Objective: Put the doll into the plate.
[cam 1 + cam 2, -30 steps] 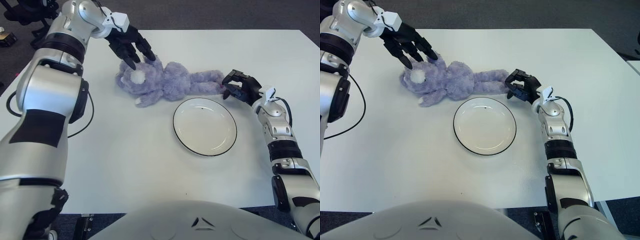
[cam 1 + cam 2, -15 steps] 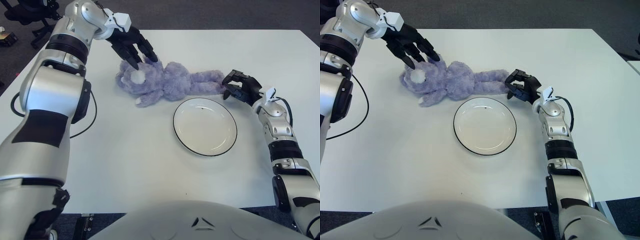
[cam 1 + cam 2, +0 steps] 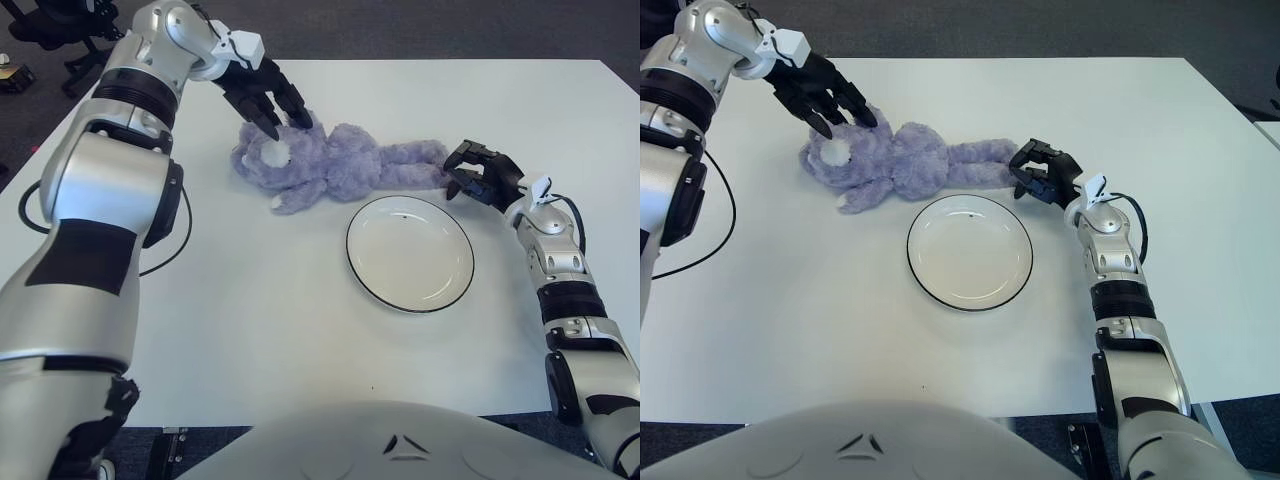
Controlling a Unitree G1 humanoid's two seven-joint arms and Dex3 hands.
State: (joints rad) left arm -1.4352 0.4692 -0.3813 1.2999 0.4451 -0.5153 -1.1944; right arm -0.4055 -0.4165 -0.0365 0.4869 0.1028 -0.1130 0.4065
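On the table top (image 3: 250, 320): a big white table fills most of both views, with dark floor around its edges.
Left arm: the shiny silver arm (image 3: 95, 200) comes up the 9 o'clock side of the view and bends in toward the doll's head.
Doll: the soft purple teddy (image 3: 335, 168) lies flat on the table, well up from the middle, at about 12 o'clock from the plate. Its head points to 9 o'clock and its legs stretch out to 3 o'clock. It is all on the table and no part of it is in the plate.
Plate: the round white plate (image 3: 362, 268) with a thin dark rim sits near the middle of the table, just below the doll's tummy and legs. It has nothing in it.
Right arm: the thin silver arm (image 3: 560, 290) runs from the 5 o'clock corner up to the doll's feet.
Left hand: the black left hand (image 3: 262, 93) is at the top of the doll's head, at its 11 o'clock side. Its fingers (image 3: 268, 122) are spread and point down onto the head, just above the fur. They are not wrapped around it.
Right hand: the black right hand (image 3: 478, 174) is at the 3 o'clock end of the doll. Its fingers are curled tight around the tip of the doll's legs.
Cable: a thin black wire (image 3: 170, 250) loops on the table by the left arm, at 9 o'clock from the plate.
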